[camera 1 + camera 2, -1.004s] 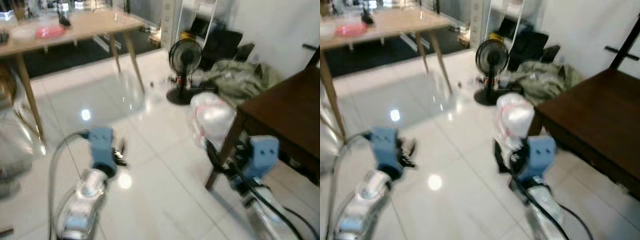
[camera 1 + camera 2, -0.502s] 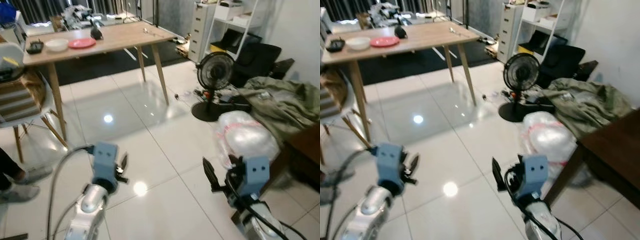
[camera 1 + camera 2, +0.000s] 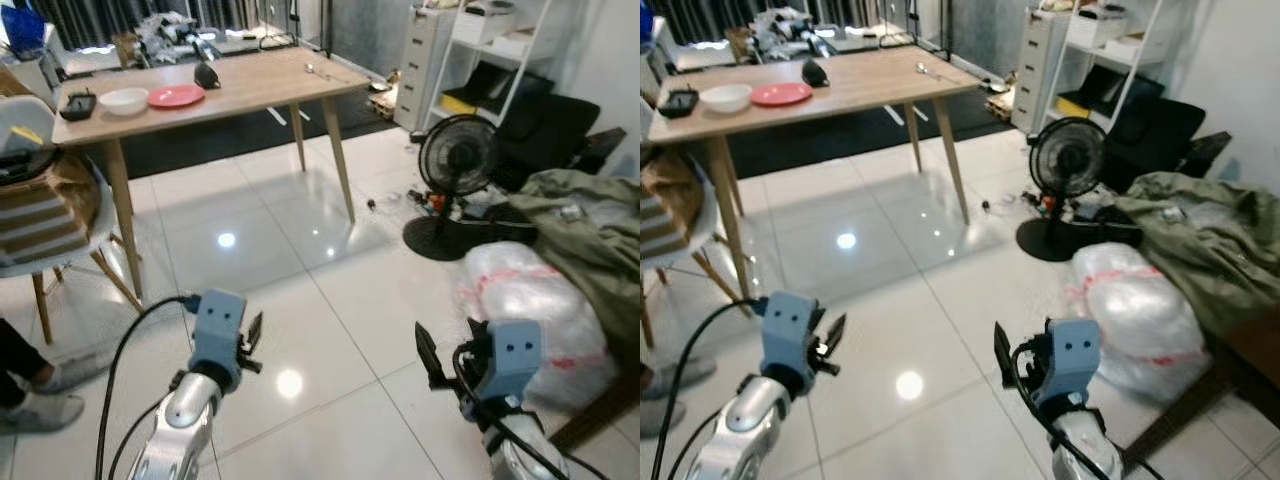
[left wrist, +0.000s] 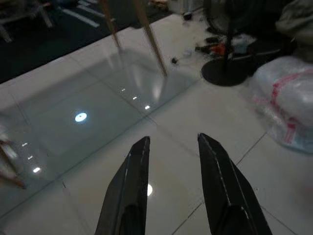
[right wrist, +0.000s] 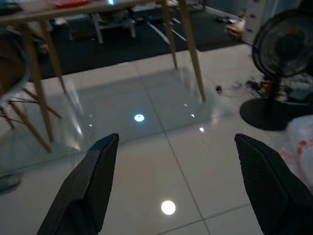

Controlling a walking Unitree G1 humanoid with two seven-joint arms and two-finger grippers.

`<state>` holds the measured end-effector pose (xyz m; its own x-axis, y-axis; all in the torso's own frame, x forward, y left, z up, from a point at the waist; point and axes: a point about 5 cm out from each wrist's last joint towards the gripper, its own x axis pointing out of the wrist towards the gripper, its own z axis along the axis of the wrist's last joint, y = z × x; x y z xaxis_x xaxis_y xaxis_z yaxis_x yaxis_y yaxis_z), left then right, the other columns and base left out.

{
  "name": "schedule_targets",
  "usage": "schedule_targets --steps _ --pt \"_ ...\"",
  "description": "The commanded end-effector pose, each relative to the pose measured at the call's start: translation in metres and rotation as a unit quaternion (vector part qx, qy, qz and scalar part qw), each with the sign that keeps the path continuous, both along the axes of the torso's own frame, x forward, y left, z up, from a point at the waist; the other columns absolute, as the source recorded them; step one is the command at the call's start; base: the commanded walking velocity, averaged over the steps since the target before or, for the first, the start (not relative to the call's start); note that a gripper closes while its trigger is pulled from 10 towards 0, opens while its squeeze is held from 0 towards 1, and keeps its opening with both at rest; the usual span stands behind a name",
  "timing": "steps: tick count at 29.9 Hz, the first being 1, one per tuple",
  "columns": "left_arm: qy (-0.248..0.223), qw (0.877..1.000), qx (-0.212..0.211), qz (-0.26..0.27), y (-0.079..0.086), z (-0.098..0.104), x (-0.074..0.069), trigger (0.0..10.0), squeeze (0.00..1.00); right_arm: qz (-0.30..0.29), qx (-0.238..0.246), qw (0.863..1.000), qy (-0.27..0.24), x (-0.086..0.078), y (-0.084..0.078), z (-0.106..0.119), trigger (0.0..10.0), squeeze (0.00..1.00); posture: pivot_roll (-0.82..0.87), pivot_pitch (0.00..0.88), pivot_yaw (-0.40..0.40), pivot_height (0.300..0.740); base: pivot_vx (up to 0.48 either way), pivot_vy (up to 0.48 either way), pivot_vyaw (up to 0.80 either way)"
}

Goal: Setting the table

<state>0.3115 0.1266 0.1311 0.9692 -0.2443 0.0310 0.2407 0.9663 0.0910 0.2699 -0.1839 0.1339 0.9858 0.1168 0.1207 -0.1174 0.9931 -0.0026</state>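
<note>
1. A long light wooden table (image 3: 250, 90) on thin slanted legs is seen far across the shiny white tiled floor (image 3: 300, 290).
2. A round white bowl (image 3: 124, 100) is set on the table, near its left end.
3. A flat round red plate (image 3: 176, 96) is laid just beside the bowl, on its right.
4. A small dark rounded thing (image 3: 207, 75) is placed behind the plate. What it is cannot be told.
5. A small black box-like thing (image 3: 77, 104) is set on the left of the bowl.
6. A little shiny piece (image 3: 927, 71), maybe a spoon, is seen near the right end of the table.
7. The left gripper (image 4: 172, 147) is held high over the floor, far from the table. Its two long black fingers (image 4: 131, 171) are held a little apart, and nothing is held between them.
8. The right gripper (image 5: 181, 152) is held high over the floor too. Its two black fingers (image 5: 98, 171) are spread very wide, and nothing is held.
9. A black standing fan (image 3: 458, 165) is placed on the floor at the right.
10. A big clear plastic bag with red marks (image 3: 535, 305) is laid near the fan, and a heap of green cloth (image 3: 590, 215) is piled behind it.
11. A white chair with wooden legs (image 3: 40, 220) is seen at the left, and a person's grey shoes (image 3: 45, 390) are seen below it.
</note>
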Motion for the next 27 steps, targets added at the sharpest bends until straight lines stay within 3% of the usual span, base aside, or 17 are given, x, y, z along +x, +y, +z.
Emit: schedule_targets --steps 1,27 --pt "0.007 1.000 0.011 0.009 0.0053 -0.0064 -0.0021 10.0 0.00 -0.002 -0.004 1.000 -0.003 -0.0006 0.0008 -0.0011 10.0 0.00 -0.03 0.070 0.111 0.740 0.446 0.000 0.00" --pt "0.008 1.000 0.005 0.013 0.0062 -0.0083 -0.0015 10.0 0.00 -0.006 -0.004 1.000 -0.005 0.0001 -0.0008 -0.0012 10.0 0.00 -0.04 0.079 0.109 0.740 0.444 0.000 0.00"
